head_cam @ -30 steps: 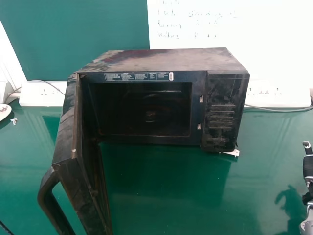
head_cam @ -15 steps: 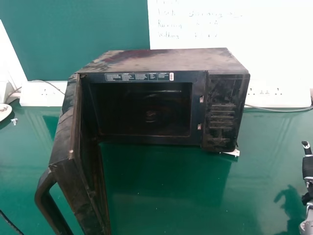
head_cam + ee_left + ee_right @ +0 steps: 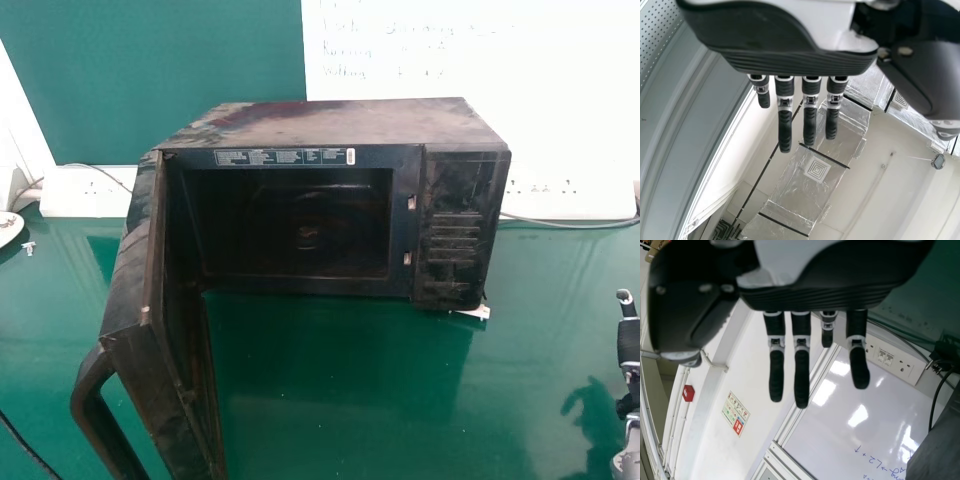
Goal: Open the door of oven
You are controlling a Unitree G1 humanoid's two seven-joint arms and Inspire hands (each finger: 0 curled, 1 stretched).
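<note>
Clearly ajar, the oven's door (image 3: 155, 385) swings toward the viewer at the lower left of the frame, its looped handle (image 3: 84, 402) nearest the camera. A black cable (image 3: 30, 452) crosses the lower left corner.

At the lower right edge of the frame, the right hand (image 3: 630, 342) is well apart from the door and its handle, with the green table (image 3: 345, 385) between them. The wrist view finds the right hand's fingers (image 3: 801, 377) extended and holding nothing. The left hand (image 3: 790, 61), in its own wrist view, likewise has straight fingers (image 3: 785, 125) and grips nothing, foil-wrapped ductwork (image 3: 790, 195) beyond it.

Farther back, the black oven (image 3: 465, 200) stands upright at the center of the frame, up and to the left of the right hand and not touching it, its dark interior (image 3: 290, 225) exposed. Behind it, white socket strips (image 3: 570, 202) flank the oven. At the back, a green board (image 3: 150, 70) occupies the upper left and a whiteboard (image 3: 560, 85) bearing handwriting the upper right.
</note>
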